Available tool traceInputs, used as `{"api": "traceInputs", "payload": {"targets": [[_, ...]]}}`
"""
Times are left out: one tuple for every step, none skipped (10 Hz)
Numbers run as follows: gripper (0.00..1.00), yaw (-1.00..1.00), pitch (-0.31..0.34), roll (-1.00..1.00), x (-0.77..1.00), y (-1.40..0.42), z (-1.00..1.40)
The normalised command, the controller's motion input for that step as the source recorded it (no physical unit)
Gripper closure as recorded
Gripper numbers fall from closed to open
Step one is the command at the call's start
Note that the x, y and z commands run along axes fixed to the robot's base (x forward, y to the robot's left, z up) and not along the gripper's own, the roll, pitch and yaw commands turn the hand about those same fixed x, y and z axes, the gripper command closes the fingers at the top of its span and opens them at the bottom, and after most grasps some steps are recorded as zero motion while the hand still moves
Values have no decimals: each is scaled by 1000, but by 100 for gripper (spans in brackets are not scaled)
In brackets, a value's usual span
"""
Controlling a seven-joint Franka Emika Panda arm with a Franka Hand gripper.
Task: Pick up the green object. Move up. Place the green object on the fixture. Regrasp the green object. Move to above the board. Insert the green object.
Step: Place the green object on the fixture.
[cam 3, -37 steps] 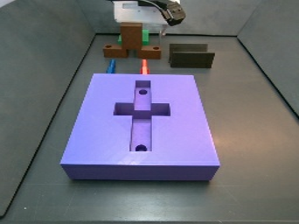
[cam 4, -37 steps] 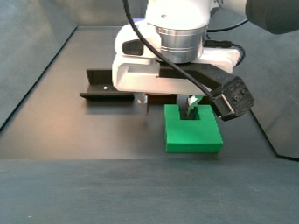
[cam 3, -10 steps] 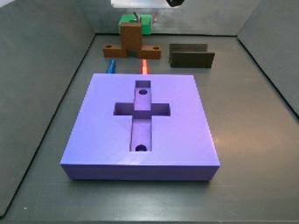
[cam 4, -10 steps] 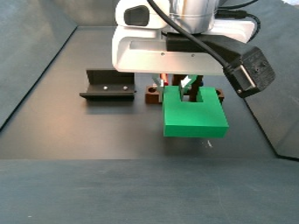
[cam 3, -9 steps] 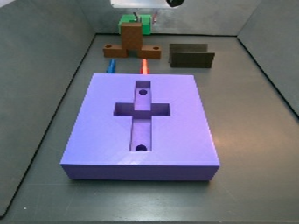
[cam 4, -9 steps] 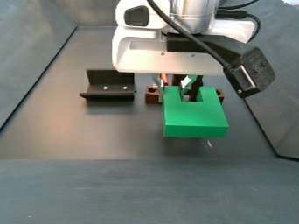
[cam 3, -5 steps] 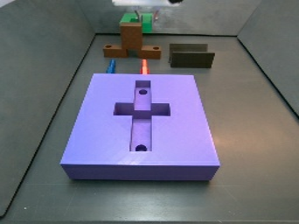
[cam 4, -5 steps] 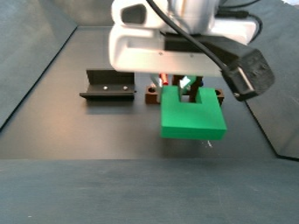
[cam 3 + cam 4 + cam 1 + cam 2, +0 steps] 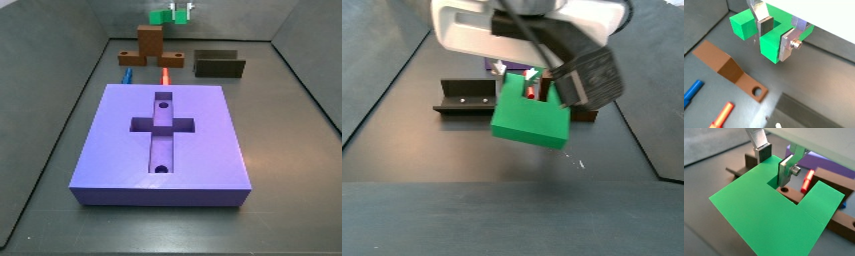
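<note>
The gripper hangs in the air with its jaws narrowed on the green object, the silver fingers clamped on one of the block's two legs. In another wrist view the gripper grips the same leg, and the green object spreads wide below the fingers, a notch cut into its far edge.

In a side view the gripper sits at the very top of the frame, with the green object only partly visible, well above the floor and behind the brown block. In the opposite side view the green object hangs tilted under the white gripper, clear of the floor.

Below, the fixture stands on the floor to the right of the brown block, apart from it. In a side view it appears as a dark bracket just beside the lifted green object.

The board fills the foreground, its cross-shaped recess and two round holes facing up. A red rod and a blue rod lie between the board and the brown block. A wrist view shows the brown block, red rod and blue rod on the floor under the gripper.
</note>
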Motion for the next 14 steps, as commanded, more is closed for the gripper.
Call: {"api": "traceInputs", "payload": {"targets": [[100,-97,0,-1000,717,0,49],[100,-120,0,-1000,734,0,51],[100,-57,0,-1000,717,0,29],[100,0,0,-1000,717,0,11],[100,0,0,-1000,711,0,14],[100,-20,0,-1000,814,-49,69],[100,-46,14,-846,923,-117,77],[100,-29,29,-860,914,-106,57],[100,0,46,-849,900,-114,51],[100,0,86,-866,883,-134,86],[100,0,211,-920,820,-163,223],[100,6,274,-869,734,-203,289],[100,49,323,-820,709,-246,329],[100,49,411,-700,703,-23,243]]}}
